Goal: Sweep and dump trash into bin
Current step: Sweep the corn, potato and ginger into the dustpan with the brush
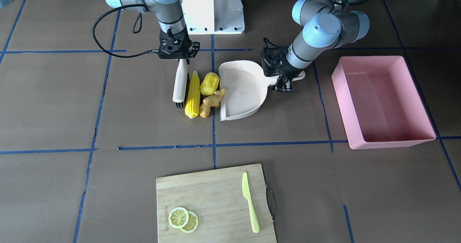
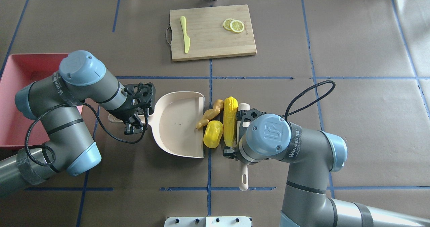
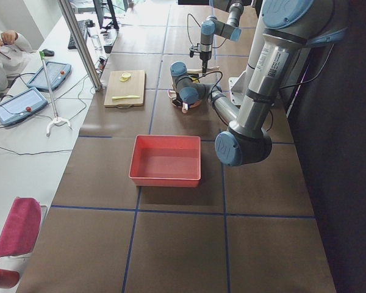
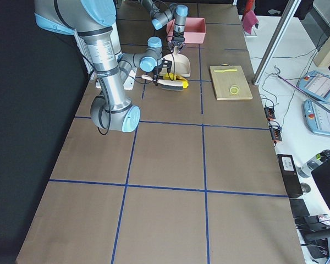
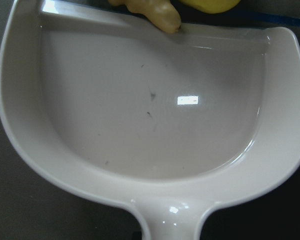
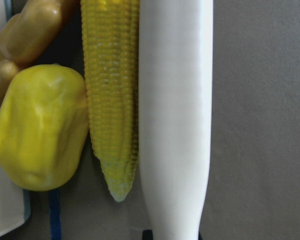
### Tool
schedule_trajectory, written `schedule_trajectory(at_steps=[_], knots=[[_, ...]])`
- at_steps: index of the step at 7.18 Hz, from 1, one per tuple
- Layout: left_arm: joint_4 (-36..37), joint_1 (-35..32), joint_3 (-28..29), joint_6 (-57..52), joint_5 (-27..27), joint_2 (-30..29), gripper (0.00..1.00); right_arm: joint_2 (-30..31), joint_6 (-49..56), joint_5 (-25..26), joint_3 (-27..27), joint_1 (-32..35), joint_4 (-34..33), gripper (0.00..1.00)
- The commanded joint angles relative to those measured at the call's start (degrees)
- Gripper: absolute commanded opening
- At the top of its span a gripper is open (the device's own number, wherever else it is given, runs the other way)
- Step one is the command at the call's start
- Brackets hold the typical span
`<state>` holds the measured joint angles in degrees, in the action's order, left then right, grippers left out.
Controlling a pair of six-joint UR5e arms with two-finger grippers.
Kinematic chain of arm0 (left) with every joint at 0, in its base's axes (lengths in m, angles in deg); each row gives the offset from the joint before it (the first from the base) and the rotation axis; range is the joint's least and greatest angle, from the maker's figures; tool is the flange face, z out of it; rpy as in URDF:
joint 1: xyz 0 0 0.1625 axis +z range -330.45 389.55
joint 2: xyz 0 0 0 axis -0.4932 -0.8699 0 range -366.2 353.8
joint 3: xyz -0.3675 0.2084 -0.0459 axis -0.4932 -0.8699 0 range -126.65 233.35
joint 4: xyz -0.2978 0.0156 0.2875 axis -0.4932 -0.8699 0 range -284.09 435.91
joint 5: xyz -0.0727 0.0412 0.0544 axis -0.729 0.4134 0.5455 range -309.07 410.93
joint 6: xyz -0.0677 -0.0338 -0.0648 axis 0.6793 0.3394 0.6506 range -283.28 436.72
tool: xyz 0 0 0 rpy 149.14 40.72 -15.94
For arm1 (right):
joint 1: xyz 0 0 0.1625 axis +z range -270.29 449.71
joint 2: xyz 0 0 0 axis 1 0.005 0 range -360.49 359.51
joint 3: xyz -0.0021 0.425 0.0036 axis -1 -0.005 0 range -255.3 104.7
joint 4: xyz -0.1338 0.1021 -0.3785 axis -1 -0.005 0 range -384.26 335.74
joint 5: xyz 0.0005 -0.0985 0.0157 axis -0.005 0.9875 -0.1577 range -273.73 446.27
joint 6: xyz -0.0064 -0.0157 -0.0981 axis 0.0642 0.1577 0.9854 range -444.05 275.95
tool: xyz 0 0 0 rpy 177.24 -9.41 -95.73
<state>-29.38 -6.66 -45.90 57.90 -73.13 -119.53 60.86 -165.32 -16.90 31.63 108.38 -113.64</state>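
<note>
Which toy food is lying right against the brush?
The corn cob; it lies along the white brush, while the yellow fruit and ginger root sit beyond it, nearer the dustpan.

Brown table (image 1: 54,102) — bin (image 1: 342,102); dustpan (image 1: 241,91); corn (image 1: 193,95), fruit (image 1: 209,83), ginger (image 1: 212,102); cutting board (image 1: 216,192)

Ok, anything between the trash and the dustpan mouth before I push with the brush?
Nothing foreign. The ginger root already touches the dustpan at its open lip, and the yellow fruit sits right beside that lip. The corn cob lies behind those two, against the brush.
</note>
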Motion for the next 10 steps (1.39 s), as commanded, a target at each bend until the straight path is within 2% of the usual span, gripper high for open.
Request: schedule_trajectory(at_steps=[1, 6, 10], knots=[[0.00, 0.00, -0.06, 0.00, 0.04, 0.03, 0.01, -2.28, 0.06, 0.00, -2.16, -0.04, 0.17, 0.00], [0.00, 0.00, 0.11, 0.00, 0.04, -0.05, 0.01, -3.86, 0.41, 0.17, -3.13, -0.30, 0.26, 0.00], [0.00, 0.00, 0.11, 0.00, -0.05, -0.05, 0.01, -6.85, 0.23, 0.08, -6.03, -0.30, 0.26, 0.00]])
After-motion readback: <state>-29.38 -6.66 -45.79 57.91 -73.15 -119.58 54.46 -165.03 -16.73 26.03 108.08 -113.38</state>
